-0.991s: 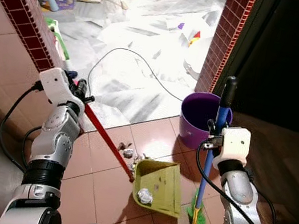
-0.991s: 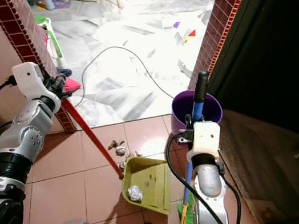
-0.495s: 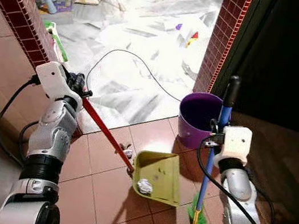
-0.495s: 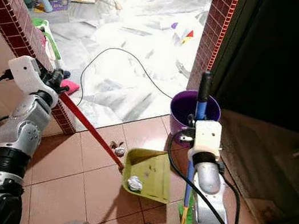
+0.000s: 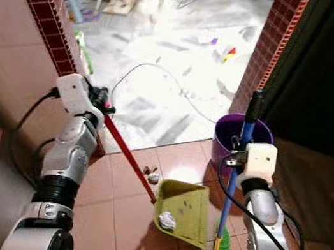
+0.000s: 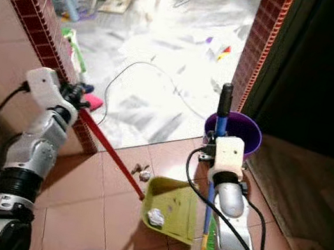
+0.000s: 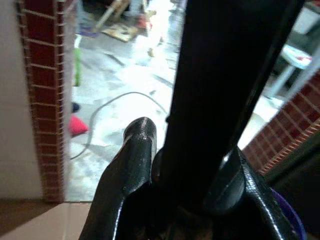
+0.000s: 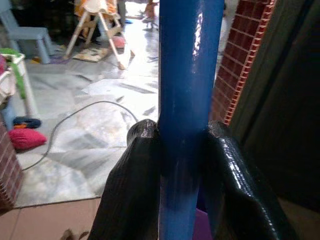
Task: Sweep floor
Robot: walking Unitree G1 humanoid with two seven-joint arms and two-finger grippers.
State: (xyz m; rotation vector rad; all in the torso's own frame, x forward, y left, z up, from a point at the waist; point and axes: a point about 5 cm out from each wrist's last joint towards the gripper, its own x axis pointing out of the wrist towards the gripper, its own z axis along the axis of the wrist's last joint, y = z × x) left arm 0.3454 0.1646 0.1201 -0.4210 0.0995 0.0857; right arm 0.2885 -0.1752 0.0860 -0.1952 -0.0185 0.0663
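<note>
Left of the purple bucket (image 5: pixel 229 139), the left end effector (image 5: pixel 102 98) clamps the red handle (image 5: pixel 128 155) of a green dustpan (image 5: pixel 184 204), which rests on the tiled floor (image 5: pixel 112 216) holding crumpled paper (image 5: pixel 166 219). Just before the bucket, the right end effector (image 5: pixel 237 157) grips the blue broom (image 5: pixel 240 151) upright, bristles on the floor beside the dustpan.

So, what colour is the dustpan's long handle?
Red; the dustpan handle shows best in the left eye view.
</note>
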